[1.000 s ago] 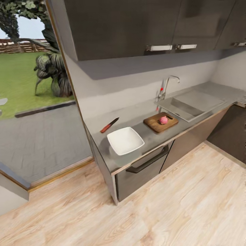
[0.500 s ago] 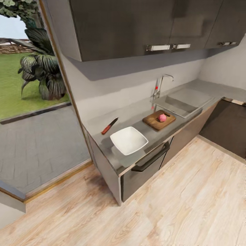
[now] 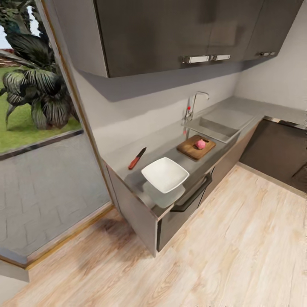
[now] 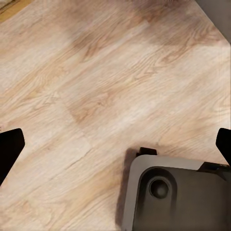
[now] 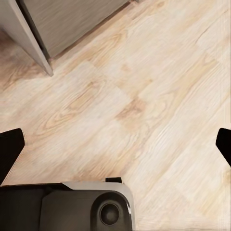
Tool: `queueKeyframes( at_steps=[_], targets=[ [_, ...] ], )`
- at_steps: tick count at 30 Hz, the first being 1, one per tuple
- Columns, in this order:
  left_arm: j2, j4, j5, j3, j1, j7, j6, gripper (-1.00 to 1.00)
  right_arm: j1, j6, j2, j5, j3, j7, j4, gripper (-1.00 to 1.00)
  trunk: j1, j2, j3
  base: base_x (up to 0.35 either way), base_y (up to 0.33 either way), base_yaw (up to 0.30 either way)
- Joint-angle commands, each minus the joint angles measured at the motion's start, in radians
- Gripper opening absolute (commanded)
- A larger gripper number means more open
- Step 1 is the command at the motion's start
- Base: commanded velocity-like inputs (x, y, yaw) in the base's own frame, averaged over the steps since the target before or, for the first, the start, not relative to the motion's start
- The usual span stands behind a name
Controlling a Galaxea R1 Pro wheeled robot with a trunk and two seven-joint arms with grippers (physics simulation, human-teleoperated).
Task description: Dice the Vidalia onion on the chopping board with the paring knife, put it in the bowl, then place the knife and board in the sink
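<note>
Countertop (image 3: 170,143): onion (image 3: 201,144) on chopping board (image 3: 195,147).

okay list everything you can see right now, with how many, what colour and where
countertop: 1, grey, along the wall under the cabinets
sink: 1, grey steel, far end of the countertop
tap: 1, chrome, behind the sink
chopping board: 1, brown, beside the sink
onion: 1, pink, on the chopping board
bowl: 1, white, near the countertop's front edge
paring knife: 1, dark blade, reddish handle, behind the bowl
wall cabinets: dark, above
floor: light wood
left gripper: black fingertips spread, over floor
right gripper: same, over floor
</note>
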Motion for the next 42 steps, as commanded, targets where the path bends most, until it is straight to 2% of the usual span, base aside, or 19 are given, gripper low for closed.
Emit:
queueKeyframes(
  at_steps=[1,9,19,29,42],
  targets=[
    [0.001,-0.001,0.005,-0.003,0.000,0.005,-0.003,1.00,0.000,-0.001,0.000,-0.002,0.001,-0.003,-0.002,1.00,0.001,-0.002,-0.001,0.000,0.310,-0.200],
    [0.001,0.001,0.005,-0.003,0.000,0.005,-0.003,1.00,0.000,-0.001,0.000,-0.002,0.001,-0.003,-0.002,1.00,0.001,-0.002,-0.001,0.000,0.289,-0.200],
    [0.001,0.009,0.005,-0.003,0.000,0.005,-0.003,1.00,0.000,-0.001,0.000,-0.002,0.001,-0.003,-0.002,1.00,0.001,-0.002,-0.001,-0.010,0.043,-0.200],
    [0.001,0.010,0.005,-0.003,0.000,0.005,-0.003,1.00,0.000,-0.001,0.000,-0.002,0.001,-0.003,-0.002,1.00,0.001,-0.002,-0.001,-0.113,0.260,-0.196],
    [0.001,0.012,0.004,-0.003,0.000,0.005,-0.003,1.00,0.000,-0.003,0.000,0.000,0.001,-0.003,-0.002,1.00,0.001,-0.002,-0.001,-0.093,0.233,-0.041]
  ],
)
